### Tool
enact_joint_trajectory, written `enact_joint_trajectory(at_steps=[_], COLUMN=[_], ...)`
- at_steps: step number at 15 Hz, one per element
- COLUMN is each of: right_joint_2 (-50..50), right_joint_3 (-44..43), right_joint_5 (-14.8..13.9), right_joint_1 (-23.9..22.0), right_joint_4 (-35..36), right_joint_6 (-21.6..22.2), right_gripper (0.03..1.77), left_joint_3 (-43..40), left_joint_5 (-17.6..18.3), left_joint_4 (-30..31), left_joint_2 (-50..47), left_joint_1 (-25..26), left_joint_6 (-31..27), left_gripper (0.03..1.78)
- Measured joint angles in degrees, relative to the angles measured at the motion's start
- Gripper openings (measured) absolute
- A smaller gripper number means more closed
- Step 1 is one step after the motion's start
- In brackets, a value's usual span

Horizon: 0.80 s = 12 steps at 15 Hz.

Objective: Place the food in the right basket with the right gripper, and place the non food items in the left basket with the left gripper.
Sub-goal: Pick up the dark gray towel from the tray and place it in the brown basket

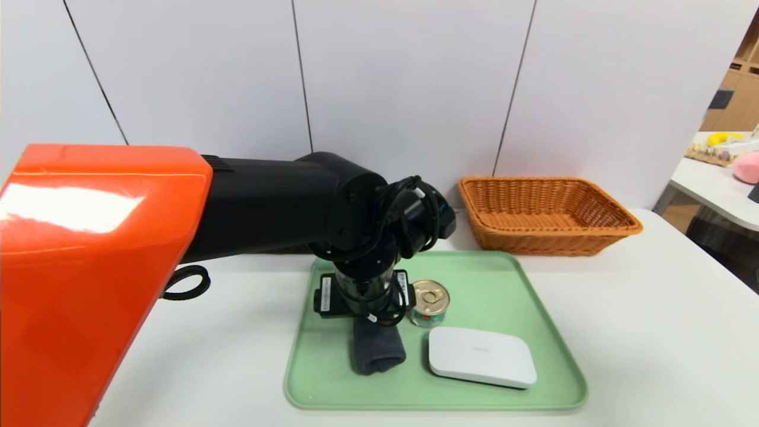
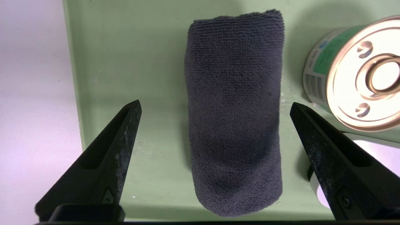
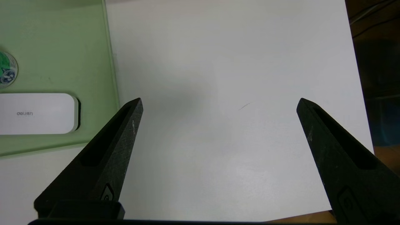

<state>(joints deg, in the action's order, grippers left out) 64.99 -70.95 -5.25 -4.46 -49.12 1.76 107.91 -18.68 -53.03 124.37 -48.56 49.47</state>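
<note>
Left gripper (image 2: 215, 106) poised with its jaws spread wide to either side of the rolled dark grey cloth (image 2: 234, 115) on the pale green plastic tray (image 1: 492, 284).

The cloth is seen lying between the two black pointed fingers (image 2: 120, 140), untouched by either. The small round tin can with a gold pull-ring lid (image 1: 430, 302) stands just beside the cloth, and the flat white rounded-rectangle box (image 1: 481, 356) lies near the can (both on the same tray). The orange-tan woven wicker basket (image 1: 545, 213) is set behind the tray on the white table (image 1: 652, 332), with nothing seen in it. The right gripper (image 3: 218, 103) is held over bare table beside the tray, its jaws wide apart and nothing between them.
</note>
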Motion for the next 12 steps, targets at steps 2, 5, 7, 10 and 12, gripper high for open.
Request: enact_joint_trajectory(at_steps=[2,5,7,10,12], right_joint_2=[0.1,0.2,0.2,0.3,0.4], right_joint_3=[0.0,0.0,0.0,0.1,0.3], right_joint_5=[0.0,0.1,0.1,0.0,0.0], right_joint_1=[0.0,0.0,0.0,0.0,0.0], right_joint_4=[0.4,1.6,1.6,1.7,1.8], right_joint_6=[0.0,0.0,0.0,0.1,0.1], right_gripper=[1.70,1.70,1.70,1.70,1.70], left_joint_3=[-0.1,-0.1,0.2,0.4,0.4], left_joint_5=[0.0,0.1,0.2,0.6,0.7], left_joint_4=[-0.1,-0.1,0.0,0.1,0.0], left_joint_2=[0.4,1.2,1.8,2.7,3.2], left_joint_1=[0.0,0.2,0.2,0.2,0.2], left_joint_6=[0.0,0.4,0.7,1.1,1.3], left_gripper=[1.69,1.69,1.69,1.69,1.60])
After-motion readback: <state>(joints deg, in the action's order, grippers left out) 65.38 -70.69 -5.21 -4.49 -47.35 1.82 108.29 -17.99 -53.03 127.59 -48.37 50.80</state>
